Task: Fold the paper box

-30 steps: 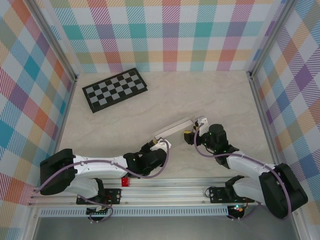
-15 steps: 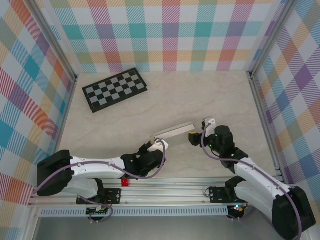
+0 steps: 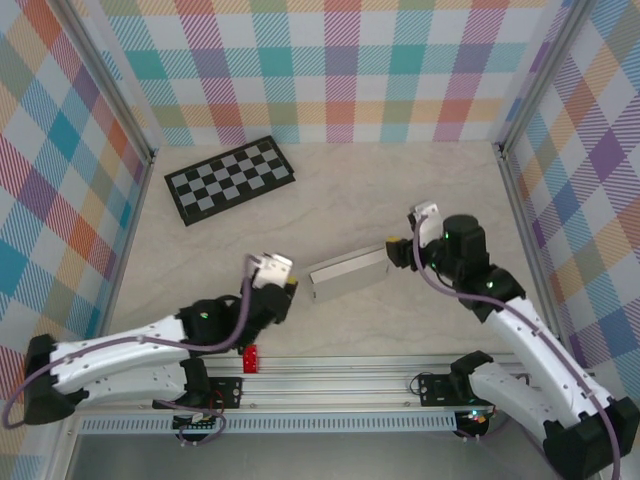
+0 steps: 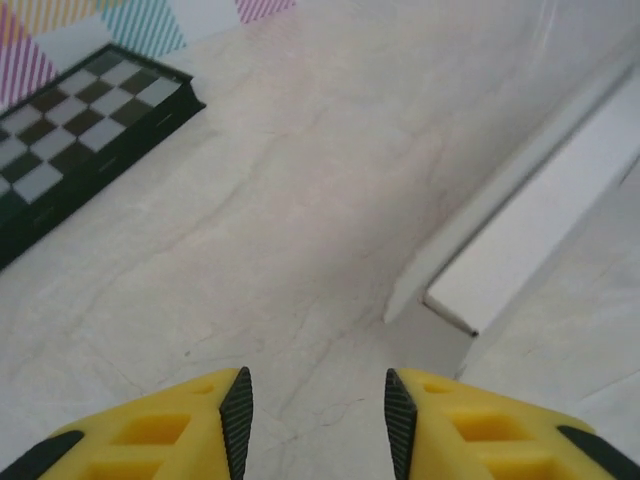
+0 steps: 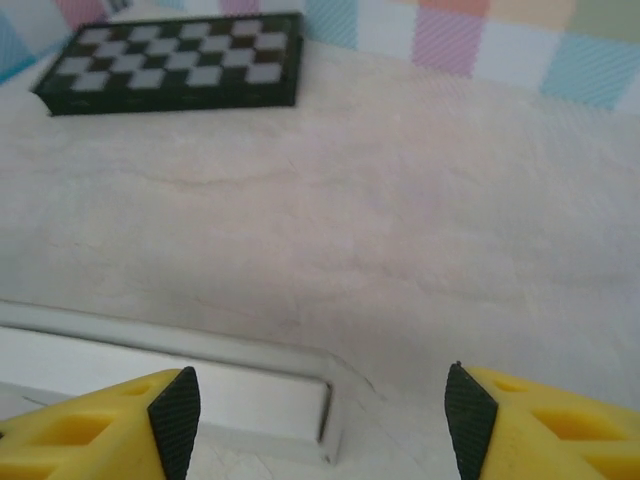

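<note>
One paper box [image 3: 348, 273] is standing on the desk [image 3: 420, 190] as a long, narrow white shape with upright sides, between two end effectors. The left end effector [image 3: 288, 287] is hovering near the box's left end, jaws standing partly apart and gripping nothing. The right end effector [image 3: 392, 248] is sitting just beside its right end, jaws spread wide, empty. One checkerboard [image 3: 230, 178] is lying well apart, far left.
</note>
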